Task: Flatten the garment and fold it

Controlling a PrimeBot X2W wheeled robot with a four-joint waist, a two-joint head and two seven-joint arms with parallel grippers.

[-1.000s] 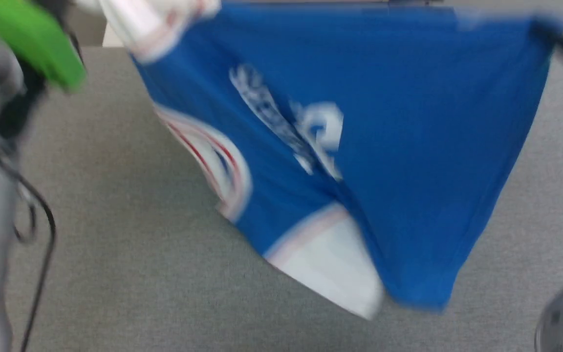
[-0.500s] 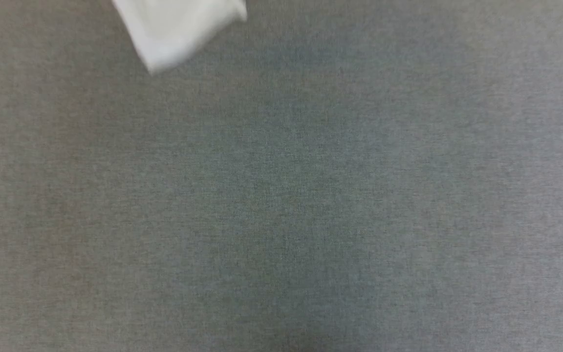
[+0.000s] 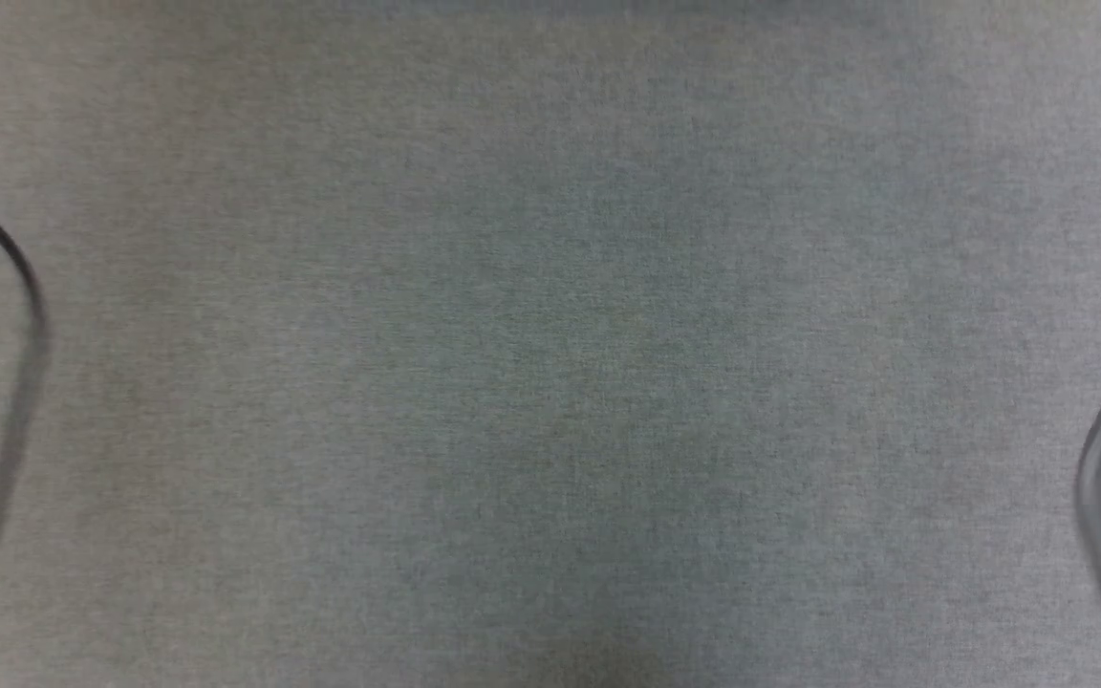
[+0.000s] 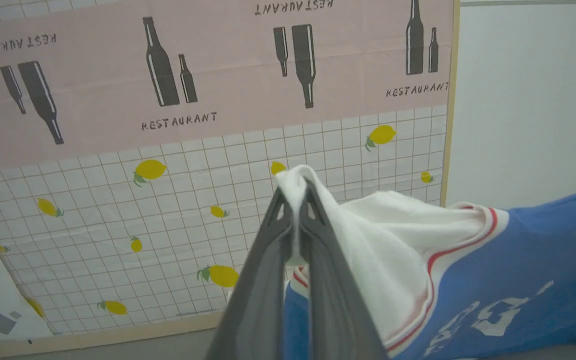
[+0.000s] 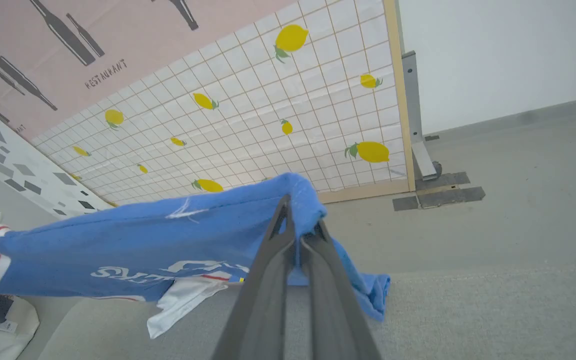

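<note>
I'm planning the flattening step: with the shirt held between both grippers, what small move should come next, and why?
Probably lower the left gripper and right gripper together, keeping the garment taut: one pinches a white sleeve, the other a blue edge, and it hangs stretched over the grey table.

The left tool [image 4: 298, 201] clamps the garment [image 4: 528, 260] by its white sleeve [image 4: 398, 235], before a lemon-printed panel [image 4: 168, 200].

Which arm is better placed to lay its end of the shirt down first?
Probably right: shirt hanging below the right gripper seems to reach the table; the left gripper pinches a sleeve.
</note>
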